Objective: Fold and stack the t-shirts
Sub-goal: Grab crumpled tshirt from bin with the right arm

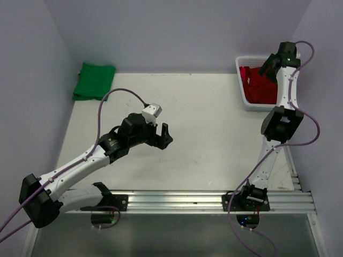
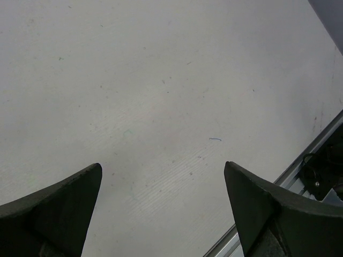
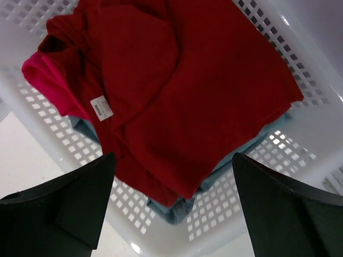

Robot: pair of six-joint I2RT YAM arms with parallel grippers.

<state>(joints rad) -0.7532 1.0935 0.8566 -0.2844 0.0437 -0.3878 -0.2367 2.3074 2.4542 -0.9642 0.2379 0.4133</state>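
Our right claw point(image 3: 172, 160) hangs wide open and empty, the dark red t-shirt point(image 3: 203, 80) under it; our left claw point(image 2: 162, 165) is wide open too, empty, the bench point(image 2: 161, 80) under it.

You are looking at a white table point(image 1: 203, 123) boxed in by pale lavender walls: a back wall point(image 1: 177, 32), a left wall point(image 1: 27, 80) and a right wall point(image 1: 329, 64). Your light is soft and even. The surface is scuffed and speckled, with a small blue mark point(image 2: 215, 140). A metal rail point(image 1: 182, 199) runs along the near edge.

Left end effector point(image 2: 161, 209) fingers point(image 2: 59, 209) spread wide, bare white table point(image 2: 161, 80) below — metal rail point(image 2: 313, 155) at right
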